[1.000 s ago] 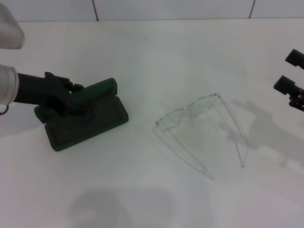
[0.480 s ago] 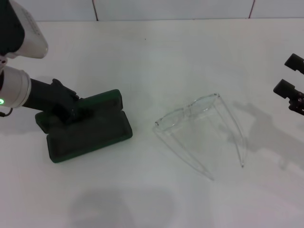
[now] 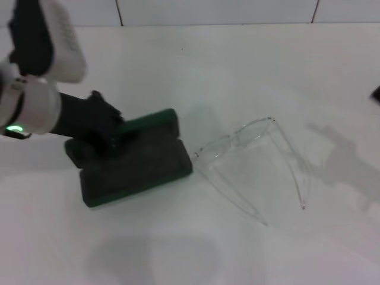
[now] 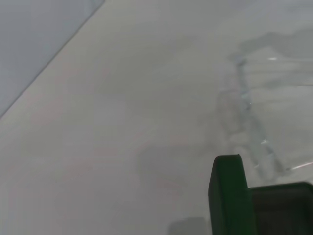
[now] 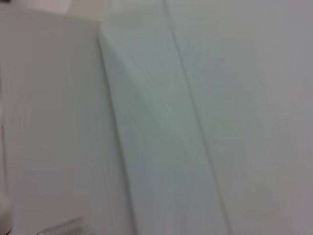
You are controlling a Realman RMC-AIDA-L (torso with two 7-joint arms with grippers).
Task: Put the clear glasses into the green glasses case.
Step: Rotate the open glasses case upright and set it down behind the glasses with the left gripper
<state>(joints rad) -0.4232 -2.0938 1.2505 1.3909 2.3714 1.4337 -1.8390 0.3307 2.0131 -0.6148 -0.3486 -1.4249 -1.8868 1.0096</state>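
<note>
Clear glasses [image 3: 252, 160] — fully transparent plastic frames with two separate lenses and long thin curved arms — lie on the white table [image 3: 249, 71] right of centre in the head view, lens edge toward the far side and both arms spread open, trailing toward the near edge. Their left lens corner lies just beside the right end of the dark green rectangular glasses case [image 3: 133, 157], close enough that I cannot tell whether the two touch. That hard case with rounded corners sits open and angled on the table, its lid standing up along the far side and its dark-lined tray facing up. In the left wrist view a green corner of the case [image 4: 230, 196] shows close to the lens, with the faint outline of the glasses [image 4: 254, 132] just past it. Left gripper [image 3: 104, 130] — black, on a white and grey arm entering from the left — is down on the far left part of the case, at the lid; its fingers merge with the dark case, so I cannot tell whether they are spread or clamped. Right gripper is mostly out of sight beyond the right edge of the head view, and its wrist camera shows only pale blurred surface.
</note>
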